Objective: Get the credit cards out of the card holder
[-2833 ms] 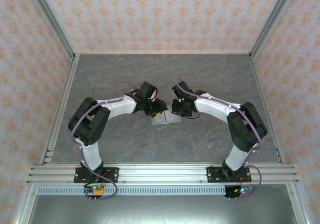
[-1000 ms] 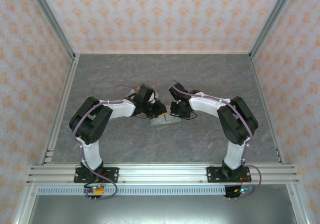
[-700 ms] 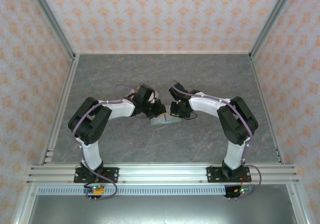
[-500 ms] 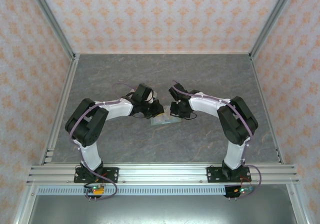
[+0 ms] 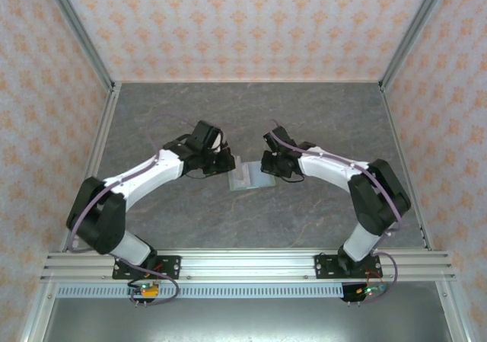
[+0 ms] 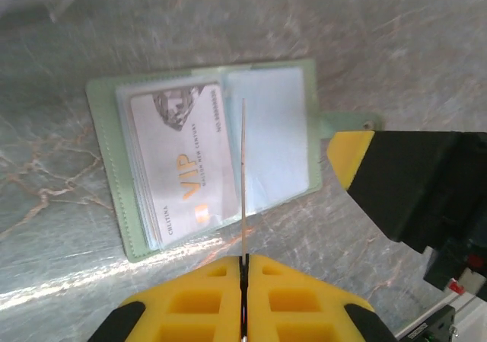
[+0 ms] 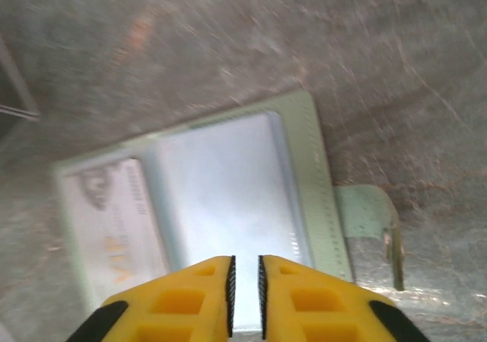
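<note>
Within the shut left gripper point(image 6: 243, 260) a credit card point(image 6: 243, 167) is pinched for removal; below the slightly parted, empty right gripper point(image 7: 244, 272) the card holder point(image 7: 318, 167) is laid open.

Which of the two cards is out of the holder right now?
The card seen edge-on in the shut left gripper above the card holder. The whitish VIP card lies in its pocket.
</note>
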Controlling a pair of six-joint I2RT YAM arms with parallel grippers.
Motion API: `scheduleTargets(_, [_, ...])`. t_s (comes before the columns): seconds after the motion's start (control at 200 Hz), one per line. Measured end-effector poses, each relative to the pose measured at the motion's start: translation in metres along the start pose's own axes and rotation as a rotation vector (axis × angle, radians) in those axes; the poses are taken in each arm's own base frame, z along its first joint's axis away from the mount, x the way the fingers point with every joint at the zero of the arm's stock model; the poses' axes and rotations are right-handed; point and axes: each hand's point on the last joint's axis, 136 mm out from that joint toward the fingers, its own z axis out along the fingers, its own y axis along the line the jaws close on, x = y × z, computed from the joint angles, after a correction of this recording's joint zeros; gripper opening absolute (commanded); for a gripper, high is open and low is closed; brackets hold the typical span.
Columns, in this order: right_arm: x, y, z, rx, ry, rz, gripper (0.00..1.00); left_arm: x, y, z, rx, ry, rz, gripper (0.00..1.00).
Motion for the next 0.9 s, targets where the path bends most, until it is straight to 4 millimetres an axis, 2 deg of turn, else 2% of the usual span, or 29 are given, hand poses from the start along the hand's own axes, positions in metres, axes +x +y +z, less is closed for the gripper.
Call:
scheduleTargets(0.105, [-0.010, 0.016, -0.014, -0.087, -0.056, 0.008, 0.40, -0.013, -0.009, -0.027, 0.024, -0.080, 0.034, 0.08])
scheduleTargets(0.21, [-0.013, 0.031, -0.025, -0.181, -0.082, 0.018, 0.53, -0.025, -0.010, -0.044, 0.059, -0.130, 0.016, 0.08])
scheduleTargets(0.335, [-0.018, 0.060, -0.036, -0.323, -0.083, 0.020, 0.66, -0.039, -0.005, -0.056, 0.137, -0.181, -0.052, 0.08])
scheduleTargets(0.415, [-0.022, 0.079, -0.043, -0.426, -0.090, 0.028, 0.70, -0.044, -0.002, -0.060, 0.179, -0.196, -0.098, 0.08])
scheduleTargets(0.495, [-0.024, 0.095, -0.050, -0.526, -0.092, 0.052, 0.74, -0.047, -0.009, -0.065, 0.232, -0.204, -0.122, 0.08])
scheduleTargets(0.696, [-0.030, 0.127, -0.069, -0.717, -0.069, 0.112, 0.73, -0.061, -0.027, -0.081, 0.375, -0.239, -0.176, 0.06])
scheduleTargets(0.896, [-0.035, 0.147, -0.080, -0.840, -0.039, 0.169, 0.61, -0.065, -0.032, -0.082, 0.460, -0.243, -0.247, 0.05])
